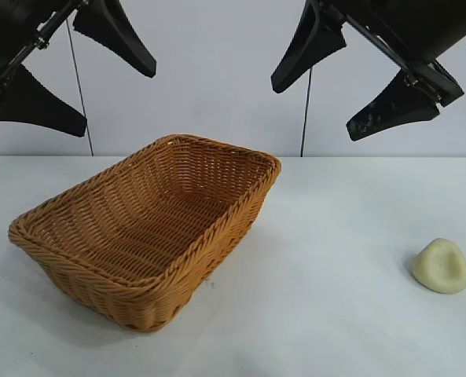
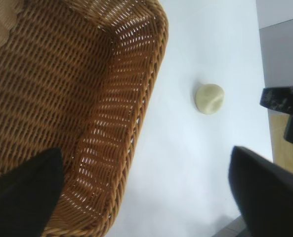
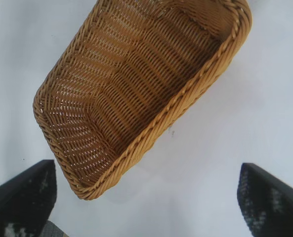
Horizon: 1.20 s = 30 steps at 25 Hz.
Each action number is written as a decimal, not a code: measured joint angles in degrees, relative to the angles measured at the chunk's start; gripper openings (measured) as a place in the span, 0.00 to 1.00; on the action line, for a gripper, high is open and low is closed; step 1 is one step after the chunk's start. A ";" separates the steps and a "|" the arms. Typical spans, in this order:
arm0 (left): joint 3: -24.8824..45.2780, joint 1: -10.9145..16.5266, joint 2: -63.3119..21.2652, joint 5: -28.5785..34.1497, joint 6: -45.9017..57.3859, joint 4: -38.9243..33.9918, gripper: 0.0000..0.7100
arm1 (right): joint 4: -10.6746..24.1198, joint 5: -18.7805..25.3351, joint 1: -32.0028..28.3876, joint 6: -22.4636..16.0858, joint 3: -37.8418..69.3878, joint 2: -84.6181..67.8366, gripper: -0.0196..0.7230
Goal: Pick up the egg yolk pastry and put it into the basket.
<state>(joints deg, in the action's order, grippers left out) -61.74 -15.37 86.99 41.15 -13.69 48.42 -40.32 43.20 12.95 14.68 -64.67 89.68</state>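
- Sitting on the white table (image 1: 335,330): small pale yellow-cream rounded egg yolk pastry (image 1: 442,266) (dent showing), well apart from the golden-brown woven wicker basket (image 1: 150,228).
- Hanging high above: left gripper (image 1: 74,71), jaws spread apart.
- Hanging high opposite: right gripper (image 1: 350,75), jaws likewise apart, gripping nothing.

The basket (image 1: 150,228) is woven wicker, golden-brown, rough, with a slight shine. The egg yolk pastry (image 1: 442,266) looks smooth and matt. The table (image 1: 335,330) is white, smooth and matt.
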 joint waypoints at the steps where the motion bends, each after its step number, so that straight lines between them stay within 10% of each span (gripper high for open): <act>1: 0.00 0.00 0.00 0.00 0.00 0.00 0.98 | 0.00 0.00 0.00 0.00 0.00 0.00 0.95; 30: 0.00 1.99 -0.72 0.79 1.09 -0.67 0.98 | 0.00 0.00 0.00 0.00 0.00 0.00 0.95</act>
<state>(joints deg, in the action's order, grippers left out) -61.74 -13.38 86.27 41.94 -12.60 47.75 -40.32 43.20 12.95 14.68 -64.67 89.68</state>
